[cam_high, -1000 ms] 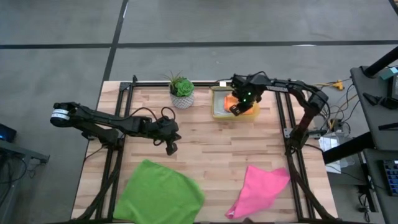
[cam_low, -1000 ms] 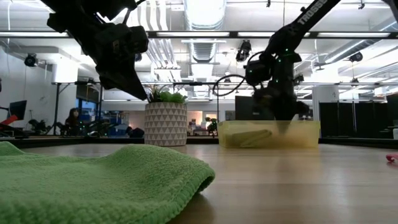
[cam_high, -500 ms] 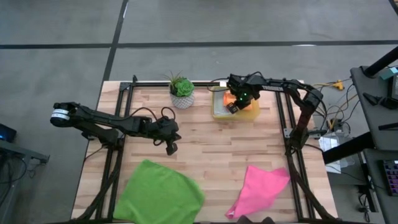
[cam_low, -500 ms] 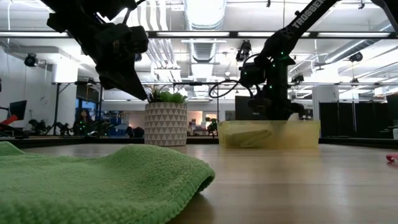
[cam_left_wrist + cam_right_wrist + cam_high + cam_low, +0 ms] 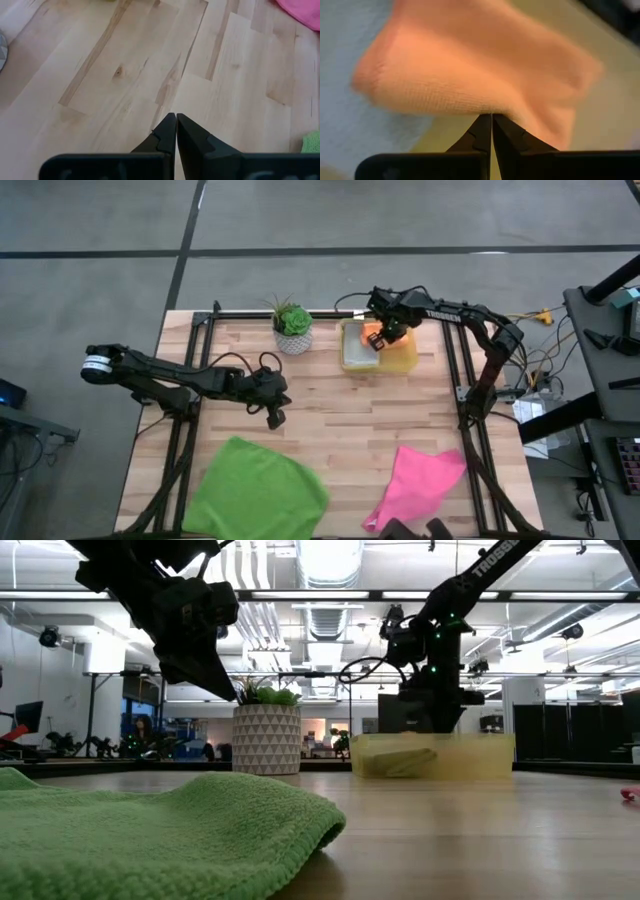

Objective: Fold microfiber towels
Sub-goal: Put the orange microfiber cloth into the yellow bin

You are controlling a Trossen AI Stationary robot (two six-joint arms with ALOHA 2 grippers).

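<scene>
Taking the high view's top edge as twelve o'clock, the left gripper hung over bare wood near the middle of the table, toward nine o'clock, its fingers pressed together on nothing. It seemed to be waiting.

At about seven o'clock the green towel lay spread and rumpled near the front edge, not folded. The low view showed its near edge lying loose on the wood. Toward five o'clock the pink towel lay spread and crooked, one corner drawn toward the front edge; it too looked untouched.

At about twelve o'clock a potted plant stood at the back of the table. Just to its three o'clock side sat the yellow bin, and above it hung the right gripper. Its fingers were closed on a pinch of the orange towel, which was hanging from the tips over the bin. Beneath the orange cloth the right wrist view showed the light grey towel, apparently inside the bin.

As a judgement, the work was near its beginning: no towel showed a finished fold, one was being drawn out, and all four remained to be folded.
</scene>
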